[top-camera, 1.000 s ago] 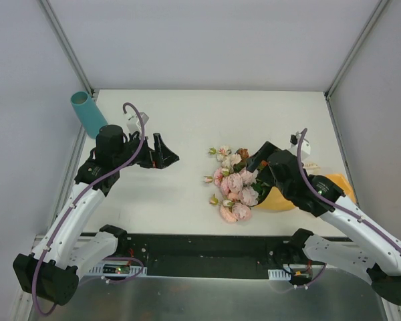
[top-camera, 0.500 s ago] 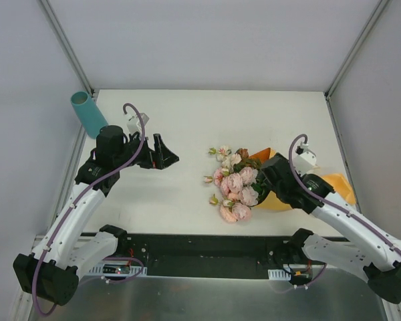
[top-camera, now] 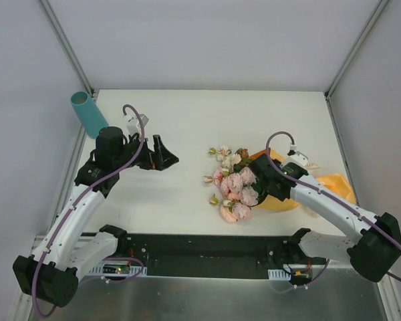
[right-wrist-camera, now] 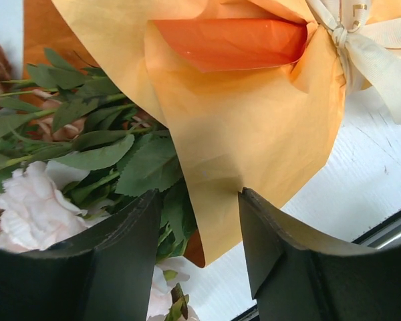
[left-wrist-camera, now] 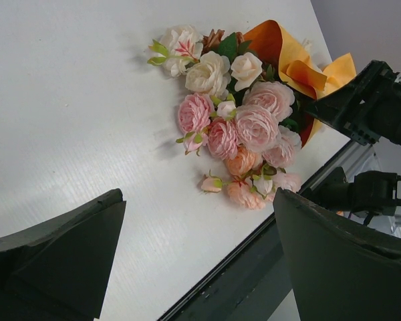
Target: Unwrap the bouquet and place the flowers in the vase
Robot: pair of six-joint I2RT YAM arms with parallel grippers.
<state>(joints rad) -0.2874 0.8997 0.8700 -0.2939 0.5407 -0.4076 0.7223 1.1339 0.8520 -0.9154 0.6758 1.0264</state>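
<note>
right gripper (right-wrist-camera: 199,200) over the bouquet (top-camera: 239,184)

Bright, even, diffuse light
Faint soft shadows fall from the flowers (left-wrist-camera: 257,124) toward 9 o'clock; white surface (left-wrist-camera: 87,100) nearly washed out.

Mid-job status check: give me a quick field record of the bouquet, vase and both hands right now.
bouquet: lying on table, wrapped in orange paper, ribbon tied
vase: far left corner, away from bouquet
left hand: open, empty, left of bouquet
right hand: jaws apart around paper edge and leaves, grip not confirmed
</note>
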